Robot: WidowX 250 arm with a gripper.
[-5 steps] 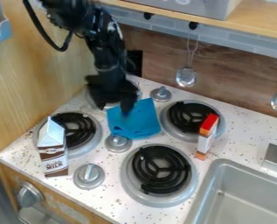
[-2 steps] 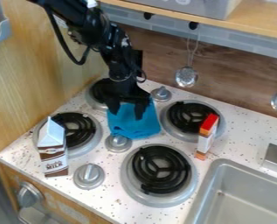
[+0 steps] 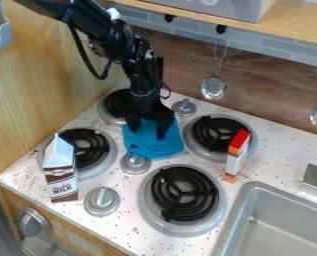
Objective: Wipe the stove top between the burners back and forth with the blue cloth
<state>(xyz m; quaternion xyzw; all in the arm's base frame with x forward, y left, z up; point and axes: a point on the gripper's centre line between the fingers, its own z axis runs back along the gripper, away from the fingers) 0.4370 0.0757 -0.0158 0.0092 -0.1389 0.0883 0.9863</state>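
We find the crumpled blue cloth point(image 3: 154, 146) lying on the white speckled counter point(image 3: 287, 155), between the burners. Directly over its upper part we note the black two-finger end effector point(image 3: 148, 128), pointing down, its fingers point(image 3: 163, 130) standing well apart with blue fabric visible between them. We cannot tell whether it has any hold on the cloth.

Just beside the cloth's lower edge we record a round silver-grey knob point(image 3: 135, 163); a second such knob point(image 3: 102, 201) sits nearer the front, and a third point(image 3: 184, 107) behind the cloth, to the right. We count four black coil burners with grey metal rims: rear left point(image 3: 118, 104), front left point(image 3: 88, 150), rear right point(image 3: 221, 134) and front right point(image 3: 185, 194).

We observe a brown-and-white gable-topped carton point(image 3: 60, 172) at the front left burner, and a slim red, white and orange box point(image 3: 236, 156) at the right edge of the rear right burner. Farther right we log a grey metal sink point(image 3: 274, 230).
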